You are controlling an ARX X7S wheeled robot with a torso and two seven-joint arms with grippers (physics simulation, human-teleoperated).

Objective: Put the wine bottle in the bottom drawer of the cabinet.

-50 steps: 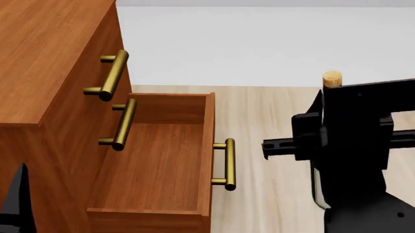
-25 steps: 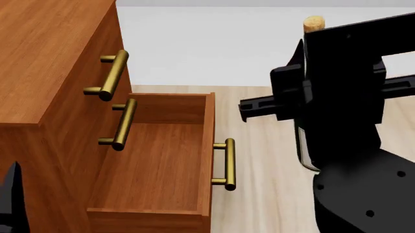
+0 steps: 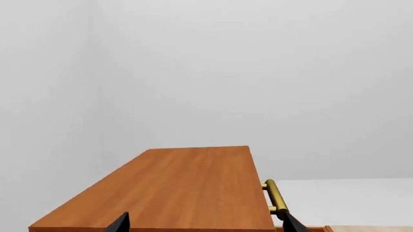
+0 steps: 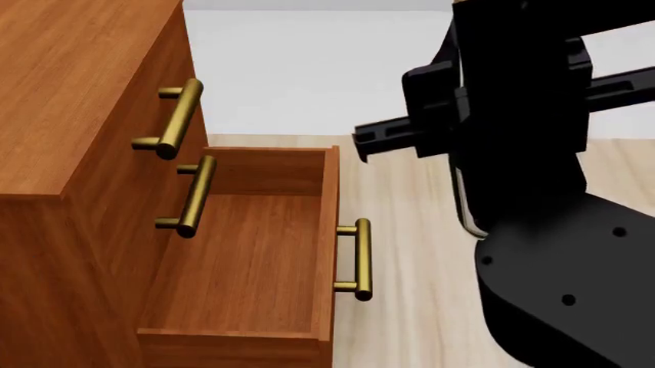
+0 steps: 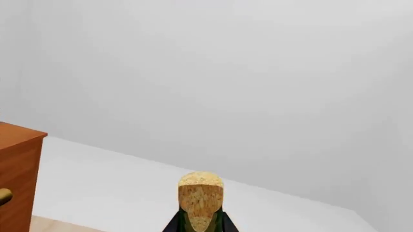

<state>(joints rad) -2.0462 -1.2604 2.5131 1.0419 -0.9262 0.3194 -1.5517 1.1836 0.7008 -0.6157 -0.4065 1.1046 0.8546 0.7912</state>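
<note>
The cabinet [image 4: 72,100] stands at the left of the head view, its two upper drawer fronts shut, each with a brass bar handle [image 4: 176,119]. The bottom drawer [image 4: 245,261] is pulled out over the pale wooden floor [image 4: 404,199], its inside bare and its own brass handle facing right. Nothing lies between the drawer and the right arm [image 4: 542,192], which fills the right side of the head view as a large black mass, well above the floor and to the right of the drawer's front. That arm hides nearly all of the wine bottle [image 5: 200,200]: in the head view only a thin pale curved edge shows beside the black housing, while the right wrist view shows the tan cork and a sliver of dark green neck standing upright against the grey wall. The right end effector [image 5: 200,227] is cut off at the frame's edge, its dark fingers close on either side of the bottle's neck, so it appears clenched on the bottle. The left end effector [image 3: 203,224] shows only two black fingertips [image 3: 119,223] set wide apart, released, over the cabinet's top.
</note>
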